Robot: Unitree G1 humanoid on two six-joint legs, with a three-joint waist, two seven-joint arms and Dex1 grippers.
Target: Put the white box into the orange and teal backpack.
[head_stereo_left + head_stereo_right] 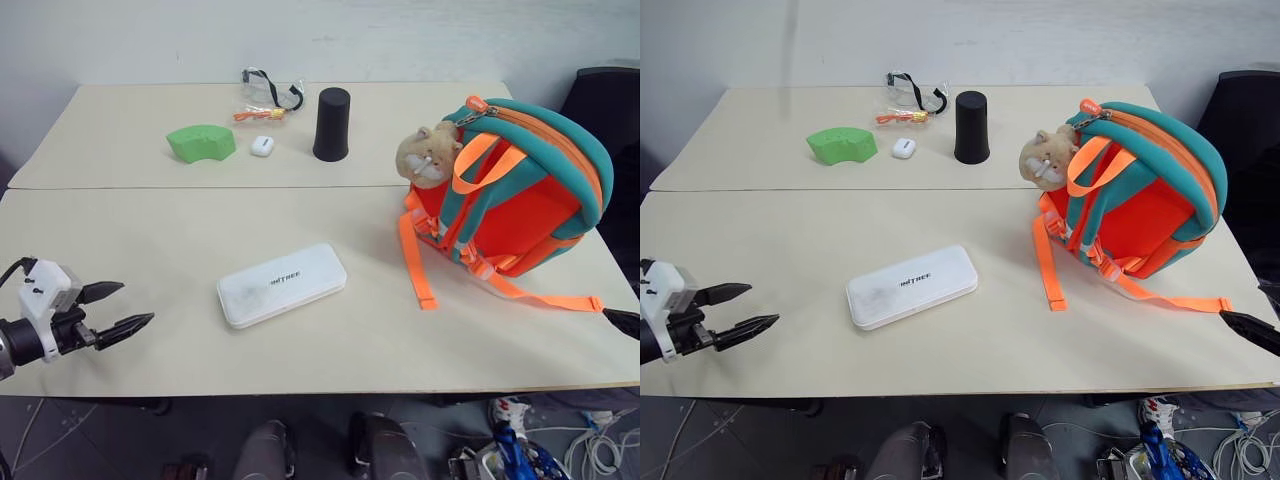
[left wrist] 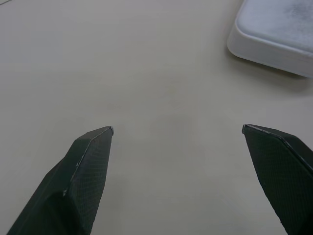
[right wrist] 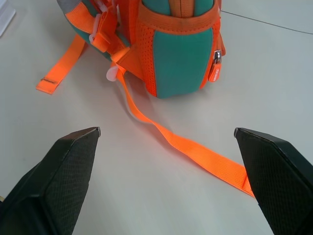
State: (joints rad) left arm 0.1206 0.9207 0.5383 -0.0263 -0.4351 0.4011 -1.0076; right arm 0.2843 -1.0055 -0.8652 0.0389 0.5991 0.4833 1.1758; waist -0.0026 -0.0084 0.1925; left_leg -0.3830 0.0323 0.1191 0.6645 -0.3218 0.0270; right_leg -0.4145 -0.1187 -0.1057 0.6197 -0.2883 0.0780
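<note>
One white box (image 1: 281, 284) lies flat on the counter (image 1: 150, 250), left of the one orange and teal backpack (image 1: 520, 190); one black cup (image 1: 332, 124) stands behind the box; two grippers, left gripper (image 1: 112, 309) and right gripper (image 3: 166, 134), have jaws wide open, holding nothing.

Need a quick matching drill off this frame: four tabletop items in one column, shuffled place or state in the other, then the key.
Items
1. white box
2. orange and teal backpack
3. black cup
4. green curved block

Descriptions
A. upside down on the far table
B. lying flat, near the middle of the near table
C. far table, leftmost of the items there
D. on the robot's right, a plush hamster charm hanging on it

Pairs: 1-B, 2-D, 3-A, 4-C
</note>
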